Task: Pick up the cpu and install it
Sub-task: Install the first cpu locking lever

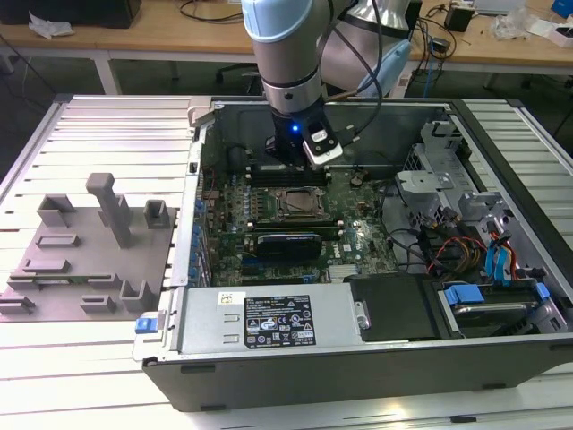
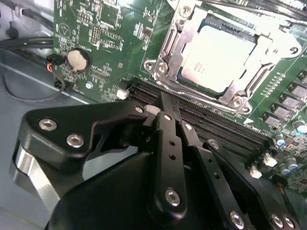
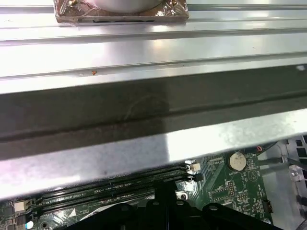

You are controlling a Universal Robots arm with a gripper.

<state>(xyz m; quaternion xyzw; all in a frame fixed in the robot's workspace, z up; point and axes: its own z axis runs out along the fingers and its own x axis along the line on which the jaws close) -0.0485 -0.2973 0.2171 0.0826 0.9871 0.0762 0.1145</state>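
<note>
The cpu (image 2: 216, 60), a pale silvery square, lies flat inside the metal-framed socket (image 2: 168, 43) of the green board; in the exterior view the cpu (image 1: 300, 204) sits mid-board inside the open computer case. My gripper (image 2: 165, 100) hangs above the black memory slots (image 2: 211, 122) just beside the socket, with its fingers together and nothing between them. In the exterior view my gripper (image 1: 288, 161) is just behind the socket, apart from the cpu. In the first wrist view the gripper's black body (image 3: 163, 213) sits over the board beside the case wall (image 3: 153, 120).
A grey tray (image 1: 89, 255) with upright blocks lies on the exterior view's left. Inside the case are a black card (image 1: 286, 242), the power supply (image 1: 269, 318), a metal drive cage (image 1: 448, 188) and loose cables (image 1: 457, 251). A coin cell (image 2: 76, 60) sits on the board.
</note>
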